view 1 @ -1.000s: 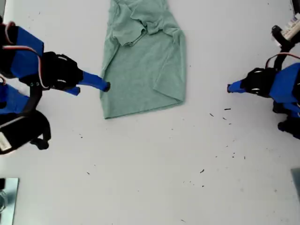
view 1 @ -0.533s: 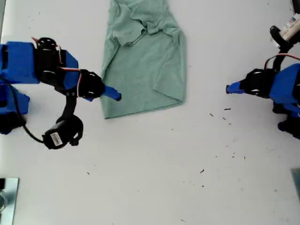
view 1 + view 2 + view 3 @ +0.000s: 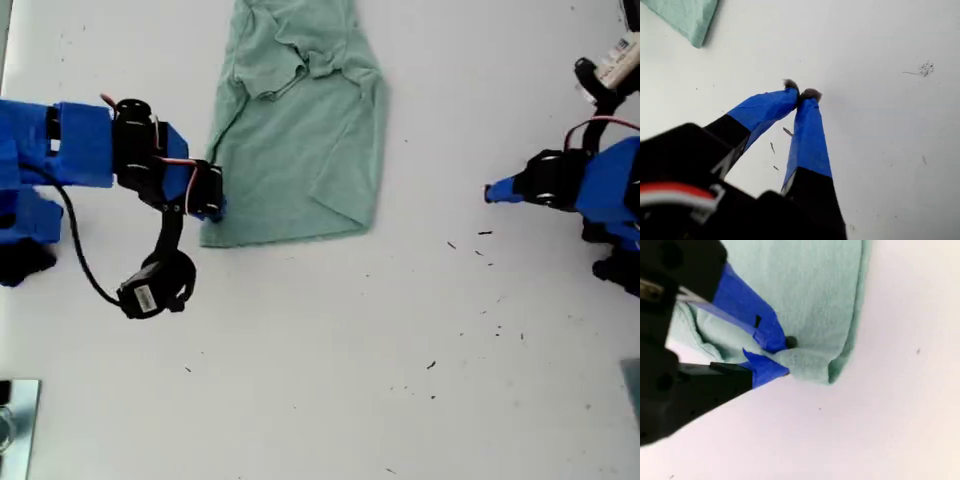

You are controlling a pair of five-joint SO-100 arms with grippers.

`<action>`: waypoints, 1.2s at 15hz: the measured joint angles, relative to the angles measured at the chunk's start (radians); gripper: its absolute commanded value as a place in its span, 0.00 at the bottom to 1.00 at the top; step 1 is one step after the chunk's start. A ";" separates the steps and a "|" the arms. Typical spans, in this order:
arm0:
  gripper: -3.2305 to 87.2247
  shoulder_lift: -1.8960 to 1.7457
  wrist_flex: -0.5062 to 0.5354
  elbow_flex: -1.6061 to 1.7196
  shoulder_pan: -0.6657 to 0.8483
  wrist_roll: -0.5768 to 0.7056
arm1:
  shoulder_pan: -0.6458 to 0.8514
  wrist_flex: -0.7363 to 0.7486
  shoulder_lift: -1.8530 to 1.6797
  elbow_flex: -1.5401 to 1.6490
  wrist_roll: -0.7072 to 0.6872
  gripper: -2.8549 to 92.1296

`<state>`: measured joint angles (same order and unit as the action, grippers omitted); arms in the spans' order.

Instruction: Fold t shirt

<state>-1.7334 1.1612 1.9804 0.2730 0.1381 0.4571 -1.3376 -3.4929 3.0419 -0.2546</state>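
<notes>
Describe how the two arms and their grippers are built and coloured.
Both arms have blue printed shells with black servo blocks and red-and-white cables. My first gripper has two long blue-taped fingers ending in dark tips. My second gripper has similar pointed blue fingers; a black camera module hangs from its arm on a black cable.

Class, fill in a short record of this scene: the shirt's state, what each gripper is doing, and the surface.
shirt: t shirt lies partly folded, sleeves tucked in, hem end toward the exterior view's bottom
second gripper: my second gripper pinches the shirt's hem corner, at the exterior view's left
first gripper: my first gripper is shut on nothing, over bare table, apart from the shirt
surface: white table, small dark specks
</notes>
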 measured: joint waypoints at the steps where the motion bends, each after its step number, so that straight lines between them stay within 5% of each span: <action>1: 0.03 -0.028 0.074 -0.061 0.000 -0.012 | 0.000 0.000 0.000 0.000 0.000 0.06; 4: 0.03 -0.100 0.199 -0.190 -0.109 -0.095 | 0.000 -0.011 0.000 0.000 0.000 0.06; 9: 0.03 -0.164 0.206 -0.195 -0.291 -0.256 | 0.000 -0.018 0.000 0.000 -0.006 0.06; 12: 0.03 -0.140 0.207 -0.341 -0.184 -0.092 | 0.000 -0.018 0.000 0.000 -0.006 0.06; 15: 0.04 0.307 0.233 -0.841 -0.118 0.115 | -0.012 -0.018 0.000 0.000 -0.006 0.06; 18: 0.29 0.673 0.123 -1.062 -0.137 0.224 | -0.028 -0.018 0.000 0.000 0.002 0.06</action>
<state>-1.0600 1.2839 0.9189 0.1365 0.3620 0.4295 -1.3560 -3.4929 3.0419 -0.2531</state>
